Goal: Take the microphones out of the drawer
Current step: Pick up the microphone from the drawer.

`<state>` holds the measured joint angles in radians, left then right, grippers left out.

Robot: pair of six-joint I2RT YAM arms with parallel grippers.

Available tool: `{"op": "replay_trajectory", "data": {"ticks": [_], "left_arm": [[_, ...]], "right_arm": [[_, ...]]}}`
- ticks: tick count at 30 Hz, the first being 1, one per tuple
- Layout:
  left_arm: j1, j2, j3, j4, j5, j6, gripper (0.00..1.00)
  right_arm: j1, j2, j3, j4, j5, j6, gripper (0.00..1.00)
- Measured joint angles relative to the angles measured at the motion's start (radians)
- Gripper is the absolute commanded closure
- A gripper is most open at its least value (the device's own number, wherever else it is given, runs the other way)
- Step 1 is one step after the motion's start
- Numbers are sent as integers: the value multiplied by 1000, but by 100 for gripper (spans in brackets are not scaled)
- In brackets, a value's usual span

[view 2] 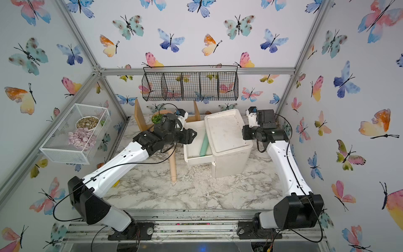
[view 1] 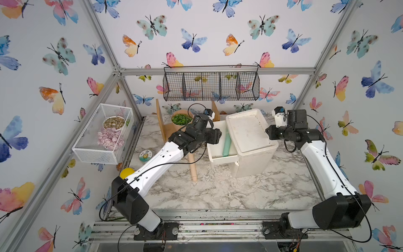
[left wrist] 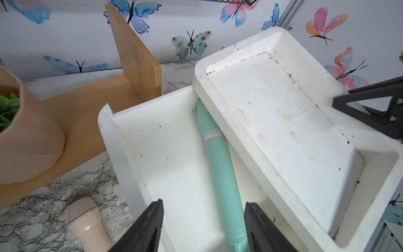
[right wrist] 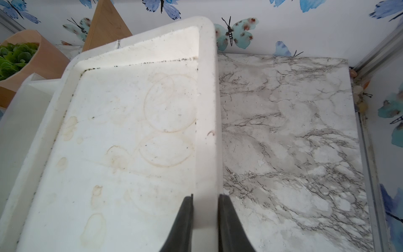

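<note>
Nearest in left wrist view, left gripper (left wrist: 204,201) hung half open, empty, over green microphone (left wrist: 218,165) lying in pulled-out drawer (left wrist: 128,139); best centred, lowered, closed mid-handle. Right wrist view: right gripper (right wrist: 206,196) clamped shut on box (right wrist: 207,87) rim. Top view: microphone (view 1: 226,141) lay in drawer.

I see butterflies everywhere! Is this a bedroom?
Probably not. It looks like a robot practice booth: a left arm and right arm bolted to a rail, and a metal frame holding the wallpaper.
</note>
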<state>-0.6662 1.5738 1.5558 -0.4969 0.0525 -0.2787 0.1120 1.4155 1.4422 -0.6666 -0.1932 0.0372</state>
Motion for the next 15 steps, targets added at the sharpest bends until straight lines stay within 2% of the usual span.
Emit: {"op": "replay_trajectory", "data": {"ticks": [15], "left_arm": [[-86, 187, 96, -138, 56, 37, 37]], "right_arm": [[0, 0, -5, 6, -10, 1, 94]]}}
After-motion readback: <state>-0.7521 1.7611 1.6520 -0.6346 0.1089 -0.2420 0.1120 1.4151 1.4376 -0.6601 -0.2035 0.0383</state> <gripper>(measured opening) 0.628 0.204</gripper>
